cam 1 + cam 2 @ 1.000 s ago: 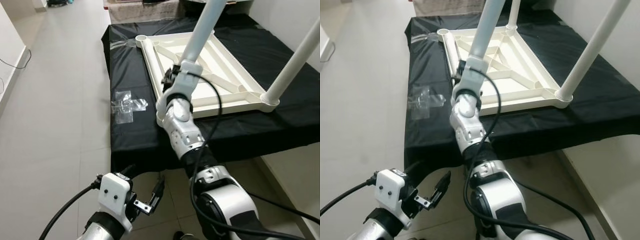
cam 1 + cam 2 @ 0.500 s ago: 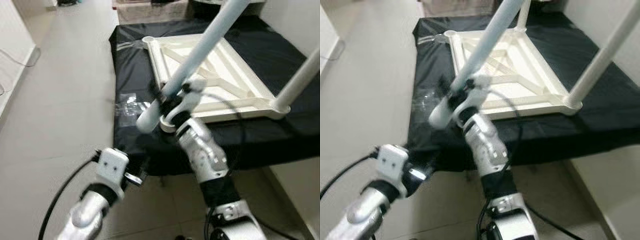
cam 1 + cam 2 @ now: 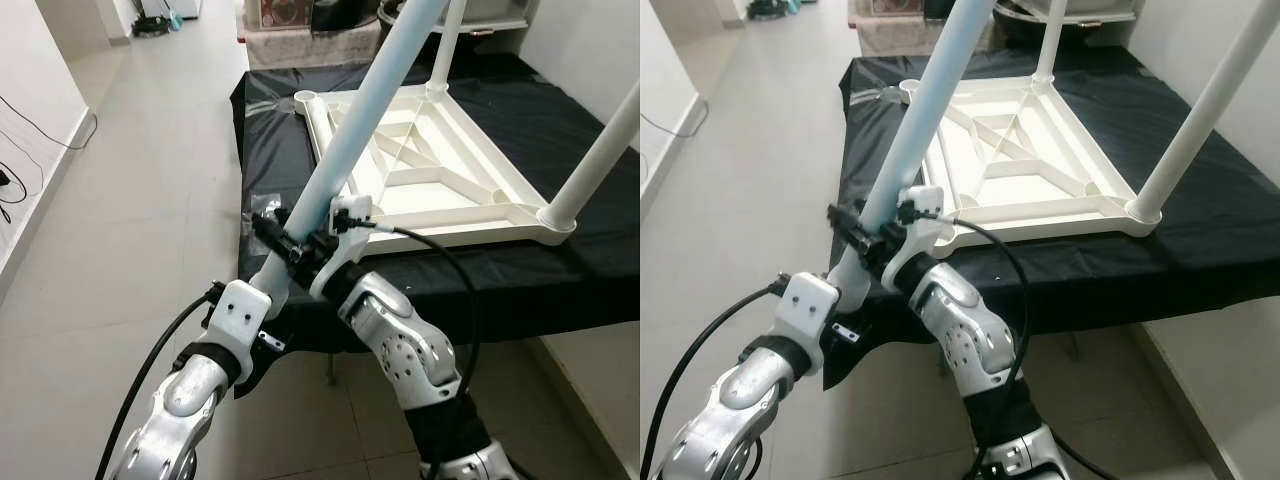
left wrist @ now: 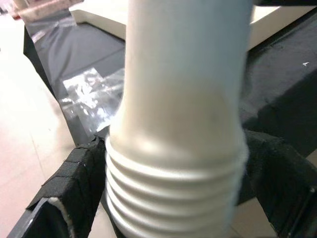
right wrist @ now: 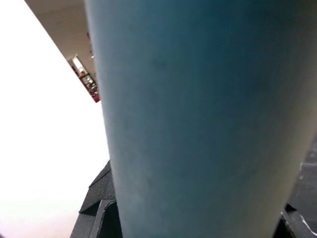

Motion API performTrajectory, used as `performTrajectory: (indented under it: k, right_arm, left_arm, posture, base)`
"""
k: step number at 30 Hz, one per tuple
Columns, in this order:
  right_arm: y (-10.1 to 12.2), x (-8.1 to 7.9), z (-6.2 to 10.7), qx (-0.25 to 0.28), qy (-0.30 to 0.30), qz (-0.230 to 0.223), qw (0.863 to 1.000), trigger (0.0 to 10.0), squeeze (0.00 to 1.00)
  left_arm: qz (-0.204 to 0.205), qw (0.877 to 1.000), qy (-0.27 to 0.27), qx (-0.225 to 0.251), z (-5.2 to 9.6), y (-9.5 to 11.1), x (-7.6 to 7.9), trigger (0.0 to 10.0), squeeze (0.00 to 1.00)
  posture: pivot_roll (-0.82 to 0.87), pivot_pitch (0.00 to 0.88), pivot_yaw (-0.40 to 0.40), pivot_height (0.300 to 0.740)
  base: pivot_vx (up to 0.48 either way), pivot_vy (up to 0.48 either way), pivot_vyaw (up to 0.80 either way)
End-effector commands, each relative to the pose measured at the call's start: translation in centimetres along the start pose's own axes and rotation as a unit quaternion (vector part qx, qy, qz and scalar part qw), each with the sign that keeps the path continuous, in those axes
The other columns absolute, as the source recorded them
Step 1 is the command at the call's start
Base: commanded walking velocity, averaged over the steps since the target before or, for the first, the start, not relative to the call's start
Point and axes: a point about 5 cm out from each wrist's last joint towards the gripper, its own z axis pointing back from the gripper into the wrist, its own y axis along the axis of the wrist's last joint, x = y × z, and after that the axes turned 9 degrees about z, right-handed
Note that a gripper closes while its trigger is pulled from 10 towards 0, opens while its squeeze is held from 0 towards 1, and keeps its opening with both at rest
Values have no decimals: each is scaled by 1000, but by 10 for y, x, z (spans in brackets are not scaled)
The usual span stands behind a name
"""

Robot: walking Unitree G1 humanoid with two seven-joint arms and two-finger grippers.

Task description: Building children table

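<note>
In the left eye view a pale table leg slants from the top centre down to the lower left, where the right gripper clamps it and the left gripper pinches its lower end. The upturned white tabletop lies on a black cloth at upper right. The left wrist view shows black fingers hugging the leg's threaded end. The right wrist view shows the leg close up. No writing is readable.
</note>
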Motion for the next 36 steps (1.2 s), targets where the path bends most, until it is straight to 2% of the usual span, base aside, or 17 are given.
performTrajectory:
  k: [1,4,12,13,17,24,25,32,33,34,36]
  right_arm:
    - [0,-6,0,-2,17,-5,1000,10000,0]
    - [-5,-7,3,-11,17,-9,1000,10000,0]
    - [-6,-10,3,-14,19,-10,1000,10000,0]
    - [-6,-11,4,-16,21,-10,1000,10000,0]
    - [-6,-13,3,-17,23,-9,1000,10000,0]
    - [-4,-11,4,-14,20,-3,1000,10000,0]
    - [-4,-11,4,-14,21,0,1000,10000,1000]
    - [-2,-4,6,-12,24,18,999,10000,1000]
    - [3,6,7,-12,34,32,999,10000,0]
    - [3,6,7,-12,34,32,999,10000,0]
    - [6,13,8,-15,44,44,998,10000,0]
  left_arm:
    - [-4,1000,-3,-3,-2,-2,1,10000,0]
    - [-4,1000,-6,1,-11,0,3,10000,0]
    - [2,1000,-10,0,-14,-1,5,10000,0]
    - [3,1000,-14,-4,-15,-3,6,0,0]
    - [13,999,-23,-18,-14,-9,8,0,0]
    - [6,1000,-14,-19,-14,-11,5,0,0]
    - [7,1000,-13,-18,-14,-11,4,10000,0]
    - [26,999,-21,-12,-8,-9,2,10000,0]
    - [36,999,-29,-21,5,-12,-5,10000,0]
    - [36,999,-29,-21,5,-12,-5,10000,0]
    - [47,998,-39,-31,14,-14,-10,10000,0]
  posture:
    - [70,80,0,740]
    - [71,84,-1,740]
    - [71,84,-1,740]
    - [65,90,1,740]
    - [65,91,1,740]
    - [65,91,1,740]
    - [65,91,2,740]
    - [65,91,2,740]
    - [66,94,5,740]
    - [66,94,5,740]
    - [66,94,5,740]
  base:
    - [0,0,0]
    - [0,0,0]
    - [0,0,0]
    - [0,0,0]
    - [0,0,0]
    - [0,0,0]
    - [0,0,0]
    - [0,0,0]
    - [0,0,0]
    - [0,0,0]
    - [0,0,0]
